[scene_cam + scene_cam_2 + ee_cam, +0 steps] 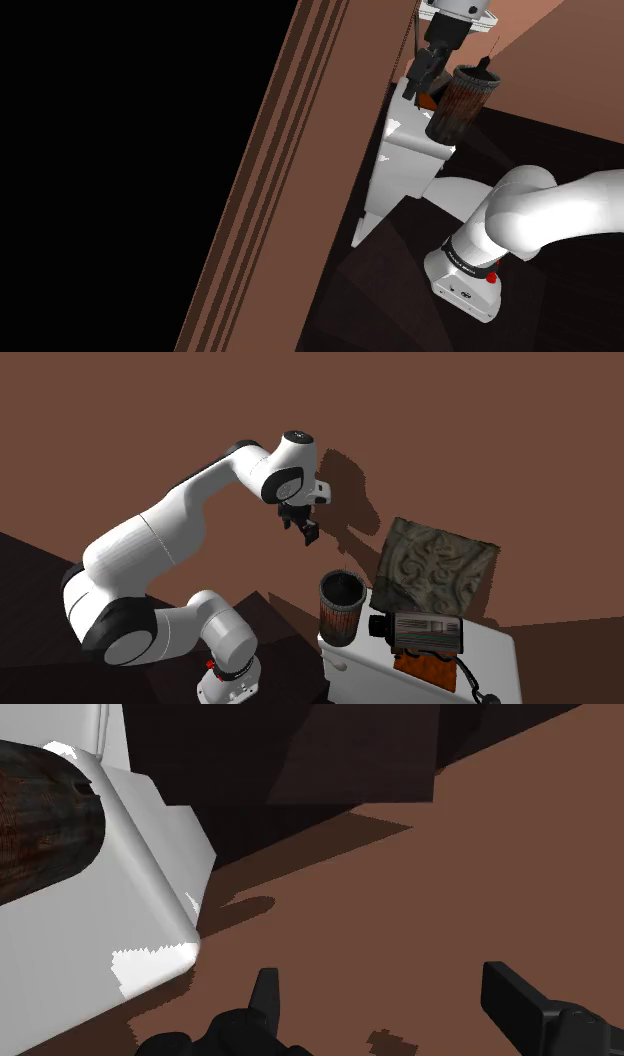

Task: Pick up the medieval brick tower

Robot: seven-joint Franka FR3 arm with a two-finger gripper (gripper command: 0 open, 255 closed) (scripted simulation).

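Second exterior view: round, hollow, reddish-brown tower [341,610] on smooth white block [492,654].

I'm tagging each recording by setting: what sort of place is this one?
Probably a bare indoor room corner, though it is hard to say more. Plain brown walls stand close behind, the floor is dark, and a white table bears a dark brown round tower and a carved slab.

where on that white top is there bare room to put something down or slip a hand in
Bare patches: the white top's corner at the second exterior view's right, past the grey camera, and the near strip below the brick tower. Crowded: tower, camera, carved slab and a rust-coloured block bunch together in the middle.
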